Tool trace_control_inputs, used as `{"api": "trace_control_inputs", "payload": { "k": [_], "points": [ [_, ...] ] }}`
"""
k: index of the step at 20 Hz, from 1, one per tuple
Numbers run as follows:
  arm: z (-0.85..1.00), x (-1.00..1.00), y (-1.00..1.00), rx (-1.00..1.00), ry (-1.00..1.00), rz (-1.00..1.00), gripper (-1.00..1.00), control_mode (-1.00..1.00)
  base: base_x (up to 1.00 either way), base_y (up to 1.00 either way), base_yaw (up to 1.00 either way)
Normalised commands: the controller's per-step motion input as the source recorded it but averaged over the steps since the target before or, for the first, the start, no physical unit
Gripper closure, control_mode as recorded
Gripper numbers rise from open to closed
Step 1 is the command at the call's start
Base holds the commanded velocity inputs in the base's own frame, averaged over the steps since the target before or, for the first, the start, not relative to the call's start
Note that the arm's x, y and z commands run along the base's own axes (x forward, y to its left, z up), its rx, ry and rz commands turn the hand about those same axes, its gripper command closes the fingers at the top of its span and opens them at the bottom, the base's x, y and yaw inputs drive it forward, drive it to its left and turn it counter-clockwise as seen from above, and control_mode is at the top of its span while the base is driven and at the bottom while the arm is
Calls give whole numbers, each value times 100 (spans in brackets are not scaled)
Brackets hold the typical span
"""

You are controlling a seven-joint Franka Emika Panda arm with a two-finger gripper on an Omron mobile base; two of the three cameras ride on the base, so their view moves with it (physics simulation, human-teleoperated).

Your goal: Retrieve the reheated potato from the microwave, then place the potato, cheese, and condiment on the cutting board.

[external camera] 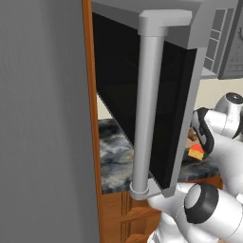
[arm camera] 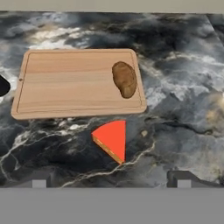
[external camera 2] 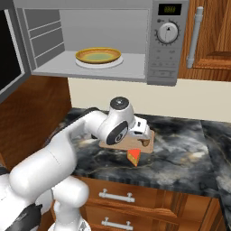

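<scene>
In the hand view, the cutting board lies at upper left on the dark marbled surface, with the potato on its right end. The cheese sits just below the board, off it. The claw, at the bottom edge, is spread wide, holding and touching nothing.

Arm: glossy white rounded segments, thick and tubular; joints ringed in dark grey to black bands; circular dark end caps with small light centres on joint housings; wrist carries a boxy white hand block; fingers small, dark grey, square-tipped.
</scene>
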Motion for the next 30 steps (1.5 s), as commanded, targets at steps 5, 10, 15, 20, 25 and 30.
{"api": "trace_control_inputs", "payload": {
  "k": [5, 10, 15, 20, 25, 30],
  "points": [
    [0, 1, 5, 9, 16, 0, -100, -100, 0, 0, 0],
    [-11, 1, -5, 3, 24, 0, -100, -100, 0, 0, 0],
    [-27, 4, -6, 3, 11, 0, -100, -100, 0, 0, 0],
    [-34, 10, -6, 13, 6, 0, -100, -100, 0, 0, 0],
    [-33, 12, -4, 9, 2, 0, -100, -100, 0, 0, 0],
    [-15, 16, -12, 0, 1, 2, -100, -100, 0, 0, 0]
  ]
}}
